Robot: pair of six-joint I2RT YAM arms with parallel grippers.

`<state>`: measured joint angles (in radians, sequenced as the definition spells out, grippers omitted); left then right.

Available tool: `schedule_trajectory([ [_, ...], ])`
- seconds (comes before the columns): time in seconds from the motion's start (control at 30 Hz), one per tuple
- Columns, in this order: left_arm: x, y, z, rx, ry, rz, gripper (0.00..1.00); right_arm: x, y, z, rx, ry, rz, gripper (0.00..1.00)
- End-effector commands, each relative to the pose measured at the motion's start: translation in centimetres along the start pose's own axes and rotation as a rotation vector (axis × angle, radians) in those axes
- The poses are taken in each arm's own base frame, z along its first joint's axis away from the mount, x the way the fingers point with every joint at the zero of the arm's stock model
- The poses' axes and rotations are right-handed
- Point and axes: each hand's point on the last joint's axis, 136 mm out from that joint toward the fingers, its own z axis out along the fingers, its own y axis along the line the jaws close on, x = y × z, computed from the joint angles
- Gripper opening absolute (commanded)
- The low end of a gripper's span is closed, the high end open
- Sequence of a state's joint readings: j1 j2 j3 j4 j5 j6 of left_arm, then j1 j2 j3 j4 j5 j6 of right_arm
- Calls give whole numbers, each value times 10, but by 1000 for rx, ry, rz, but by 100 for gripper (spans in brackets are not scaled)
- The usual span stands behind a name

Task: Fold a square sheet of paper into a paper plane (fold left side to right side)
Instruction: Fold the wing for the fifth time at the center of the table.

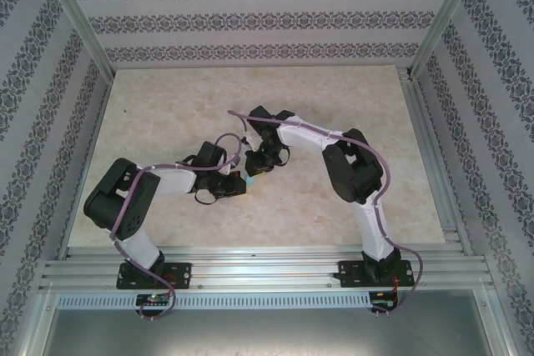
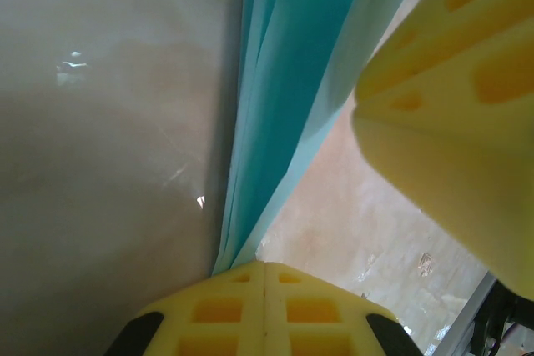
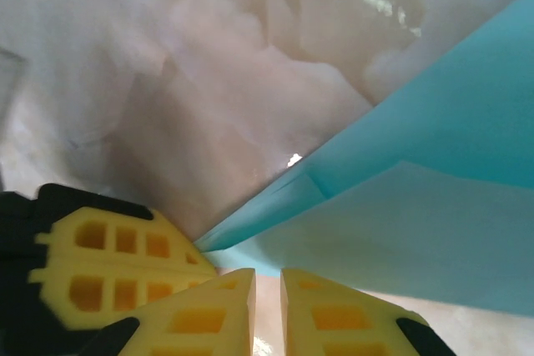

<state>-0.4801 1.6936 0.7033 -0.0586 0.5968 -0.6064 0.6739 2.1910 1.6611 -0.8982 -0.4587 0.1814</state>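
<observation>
Currently your left pincer is clamping the square sheet of paper at its fingertips. The cyan layers are standing up from there, mid-surface, between both arms. Your right pincer is hovering just beside the sheet, its fingers a slim gap apart and nothing showing between them. Judgement: the left-to-right fold is in hand, crease not yet pressed. Next you are needing aligned edges, then a flat press along the crease.

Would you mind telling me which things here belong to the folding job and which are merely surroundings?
Job:
folded cyan paper
left gripper, jaws shut on the paper
right gripper

Surroundings:
marble table
patterned walls
aluminium frame
</observation>
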Motion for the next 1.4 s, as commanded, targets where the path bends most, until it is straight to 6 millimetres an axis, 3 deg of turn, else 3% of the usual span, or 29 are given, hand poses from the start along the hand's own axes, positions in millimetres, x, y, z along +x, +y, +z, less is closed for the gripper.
schedule_trajectory([
  [0.0, 26, 38, 11, -142, 59, -28, 0, 9, -6, 15, 2, 59, -17, 17],
  [0.37, 36, 48, 12, -165, 77, -41, 0, -2, -53, 12, 91, 53, 23, 17],
  [0.73, 43, 54, 12, -173, 85, -54, 0, -19, -110, -13, 159, 12, 96, 17],
  [1.13, 41, 46, 5, -154, 65, -44, 1, -37, -174, -50, 264, -52, 217, 17],
  [1.2, 36, 38, 2, -134, 46, -34, 4, -41, -176, -62, 275, -75, 231, 17],
  [1.37, 16, -1, -18, -48, -13, 20, 12, -50, -156, -102, 267, -184, 233, 20],
])
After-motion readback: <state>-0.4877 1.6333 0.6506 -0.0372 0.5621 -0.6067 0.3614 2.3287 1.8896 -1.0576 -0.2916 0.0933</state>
